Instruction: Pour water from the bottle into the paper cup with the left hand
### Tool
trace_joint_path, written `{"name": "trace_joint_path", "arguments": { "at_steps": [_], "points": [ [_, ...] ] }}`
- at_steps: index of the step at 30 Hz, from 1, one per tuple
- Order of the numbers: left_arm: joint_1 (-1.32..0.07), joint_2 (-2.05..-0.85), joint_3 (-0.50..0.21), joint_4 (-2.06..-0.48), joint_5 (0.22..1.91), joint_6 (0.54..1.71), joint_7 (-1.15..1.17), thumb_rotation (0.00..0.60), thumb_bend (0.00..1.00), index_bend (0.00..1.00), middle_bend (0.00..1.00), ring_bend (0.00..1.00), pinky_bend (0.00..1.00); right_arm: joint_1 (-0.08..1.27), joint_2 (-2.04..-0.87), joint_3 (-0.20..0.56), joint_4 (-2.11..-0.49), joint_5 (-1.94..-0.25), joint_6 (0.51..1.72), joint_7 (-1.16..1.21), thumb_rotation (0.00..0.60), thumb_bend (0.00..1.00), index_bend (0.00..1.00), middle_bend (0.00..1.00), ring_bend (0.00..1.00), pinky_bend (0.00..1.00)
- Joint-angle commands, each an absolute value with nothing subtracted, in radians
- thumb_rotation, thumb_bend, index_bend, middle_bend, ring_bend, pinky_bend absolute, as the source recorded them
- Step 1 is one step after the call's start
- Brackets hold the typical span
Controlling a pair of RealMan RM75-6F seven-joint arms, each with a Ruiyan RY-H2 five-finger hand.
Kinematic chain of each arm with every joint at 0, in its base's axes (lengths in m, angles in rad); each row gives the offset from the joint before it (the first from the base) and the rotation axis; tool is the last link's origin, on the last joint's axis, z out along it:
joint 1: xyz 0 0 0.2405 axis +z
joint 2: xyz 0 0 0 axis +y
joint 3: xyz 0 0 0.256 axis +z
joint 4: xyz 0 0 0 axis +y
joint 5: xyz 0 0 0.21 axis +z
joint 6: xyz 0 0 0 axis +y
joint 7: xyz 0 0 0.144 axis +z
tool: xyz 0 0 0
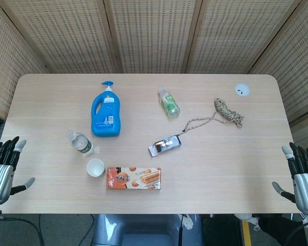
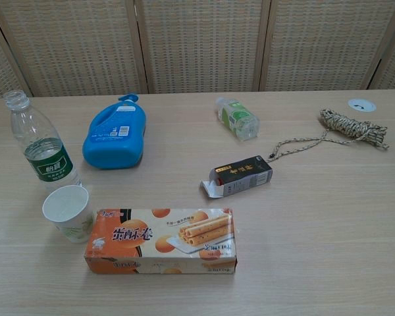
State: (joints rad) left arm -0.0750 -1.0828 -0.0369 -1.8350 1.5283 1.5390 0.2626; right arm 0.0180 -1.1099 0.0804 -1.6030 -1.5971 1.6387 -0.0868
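The water bottle point(image 2: 41, 150) stands upright and uncapped near the bench's point(image 1: 236, 169) left front, with the paper cup point(image 2: 69, 212) just beside it toward 5 o'clock and the snack box point(image 2: 163, 241) touching or nearly touching the cup at its 3 o'clock side. The left hand point(image 1: 4, 166) hovers off the bench edge at 9 o'clock from the cup, fingers apart and holding nothing; the right hand point(image 1: 302, 174) waits at the far right edge, likewise spread and empty.

The risks look plain enough. Reaching in from the left, the hand may nudge the open bottle and tip it, spilling water early. The cup is light and empty, so a brushing finger or the bottle's base could knock it over. A squeezing grip on thin plastic may also push water out of the open neck. The blue detergent jug point(image 2: 116, 135), lying at 1 o'clock from the bottle, leaves little room behind.
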Motion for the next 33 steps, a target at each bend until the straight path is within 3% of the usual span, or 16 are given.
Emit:
{"name": "trace_joint_path", "arguments": {
  "at_steps": [1,8,12,16,21,26,33],
  "points": [
    [-0.073,-1.081,-0.037,-1.836,1.531,1.542,0.261,0.600,0.15,0.00,0.00,0.00,0.00,0.019,-1.111,0.080,-1.602,-1.595,1.636,-0.087,0.600,0.00,0.03,0.00,0.00,0.00],
    [-0.080,-1.079,-0.042,-1.828,1.511,1.523,0.252,0.600,0.15,0.00,0.00,0.00,0.00,0.021,-1.112,0.079,-1.603,-1.597,1.631,-0.090,0.600,0.00,0.03,0.00,0.00,0.00],
    [-0.123,-1.081,-0.061,-1.781,1.459,1.434,0.177,0.600,0.15,0.00,0.00,0.00,0.00,0.019,-1.109,0.078,-1.606,-1.598,1.635,-0.084,0.600,0.00,0.03,0.00,0.00,0.00],
    [-0.223,-1.128,-0.091,-1.602,1.410,1.242,-0.066,0.600,0.15,0.00,0.00,0.00,0.00,0.020,-1.106,0.081,-1.608,-1.594,1.634,-0.078,0.600,0.00,0.03,0.00,0.00,0.00],
    [-0.328,-1.316,-0.113,-1.263,1.446,1.078,-0.665,0.600,0.15,0.00,0.00,0.00,0.00,0.028,-1.110,0.084,-1.606,-1.577,1.612,-0.086,0.600,0.00,0.03,0.00,0.00,0.00],
    [-0.379,-1.418,-0.124,-1.093,1.441,1.027,-0.814,0.600,0.15,0.00,0.00,0.00,0.00,0.033,-1.112,0.086,-1.605,-1.570,1.601,-0.086,0.600,0.00,0.03,0.00,0.00,0.00],
    [-0.429,-1.490,-0.131,-0.998,1.418,0.951,-0.912,0.600,0.15,0.00,0.00,0.00,0.00,0.037,-1.112,0.085,-1.599,-1.563,1.590,-0.078,0.600,0.00,0.03,0.00,0.00,0.00]
  ]
}}
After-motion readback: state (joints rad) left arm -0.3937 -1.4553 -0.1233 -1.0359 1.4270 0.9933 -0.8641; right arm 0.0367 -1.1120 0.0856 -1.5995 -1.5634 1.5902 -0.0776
